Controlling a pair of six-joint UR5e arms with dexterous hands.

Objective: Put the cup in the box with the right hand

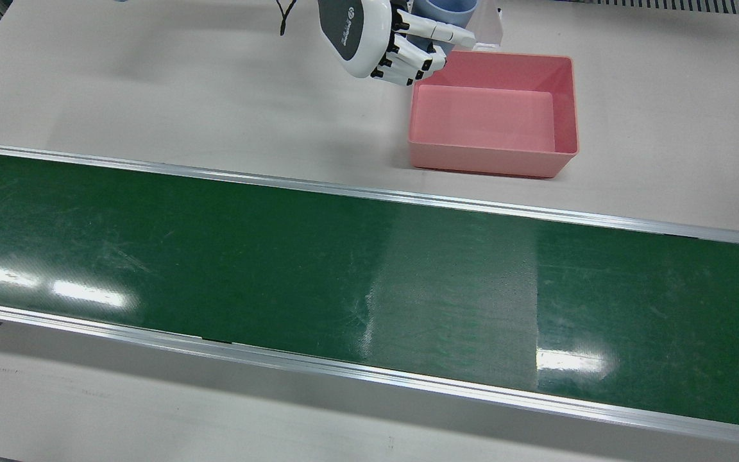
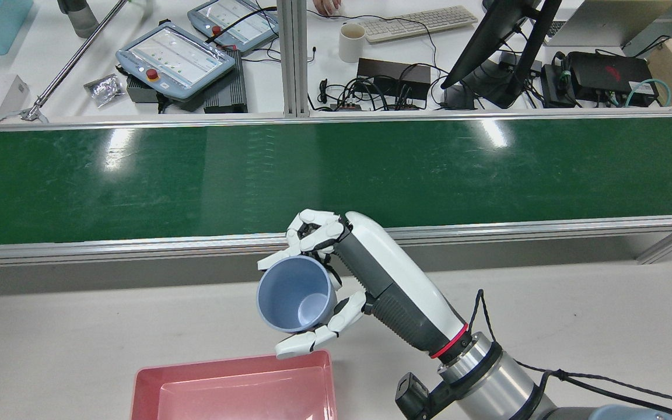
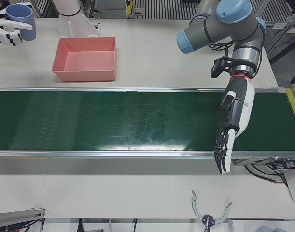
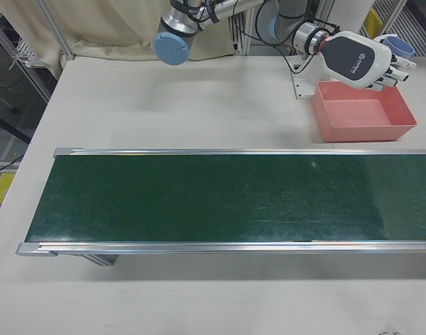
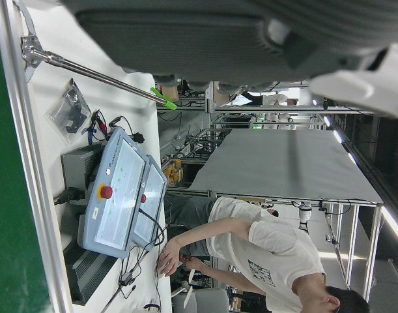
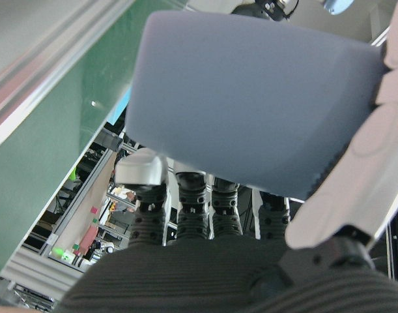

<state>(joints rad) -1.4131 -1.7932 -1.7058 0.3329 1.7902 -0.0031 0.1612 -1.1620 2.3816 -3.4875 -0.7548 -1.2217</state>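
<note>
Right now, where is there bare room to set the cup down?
The box floor is bare wall to wall. The table between box and belt is open. It is tightest at the box corner under the right hand holding the cup.

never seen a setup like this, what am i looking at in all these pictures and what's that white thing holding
This is a station with two robot arms, each ending in a white mechanical hand. A green conveyor belt runs across a pale table. Four pictures come from fixed cameras: one behind the robot, three facing it from across the belt. The other two come from cameras mounted on the hands, so they look sideways.

The right hand grips a blue cup, tilted so its opening faces the rear camera. It is held just beside a pink box, which looks empty. The left hand holds nothing and is nearly level, with its fingers reaching out over the belt's near edge, far from the box.
</note>
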